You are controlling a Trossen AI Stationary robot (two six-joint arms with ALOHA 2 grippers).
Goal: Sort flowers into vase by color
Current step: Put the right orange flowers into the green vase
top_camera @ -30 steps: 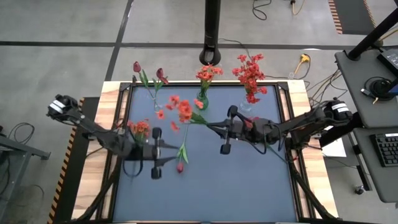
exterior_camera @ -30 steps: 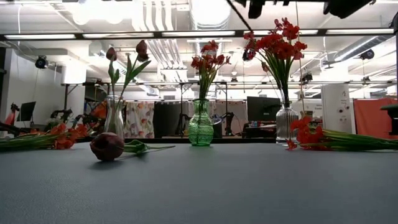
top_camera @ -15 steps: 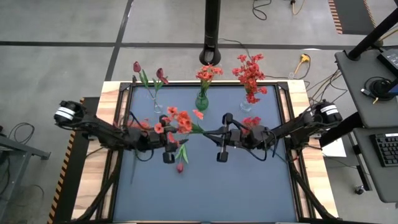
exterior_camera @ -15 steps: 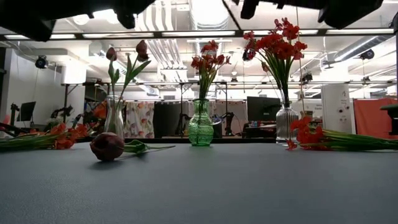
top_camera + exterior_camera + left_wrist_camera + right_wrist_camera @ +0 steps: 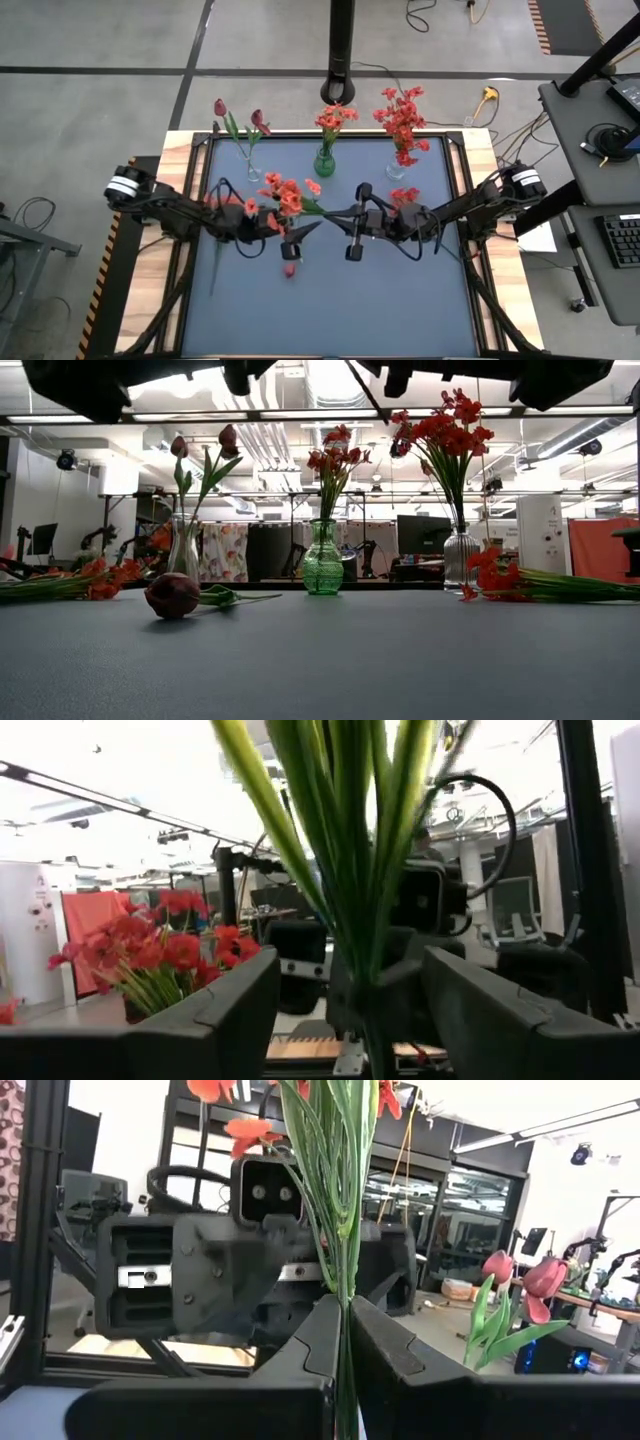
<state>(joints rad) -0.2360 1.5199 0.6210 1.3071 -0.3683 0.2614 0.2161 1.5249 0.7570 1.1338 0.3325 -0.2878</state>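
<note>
R gripper clamps flower stems, L gripper open.

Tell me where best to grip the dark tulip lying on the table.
Grip the green stem just behind the bud, coming straight down with jaws across it. The tulip lies flat, and its round bud would probably slip or crush.

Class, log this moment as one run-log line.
right pincer: shut on orange stem | left pincer: open around stem, mid-table | tulip: on table

Two dark jointed arms, white bands near their bases, black cables looping beside each blocky tool.
</note>
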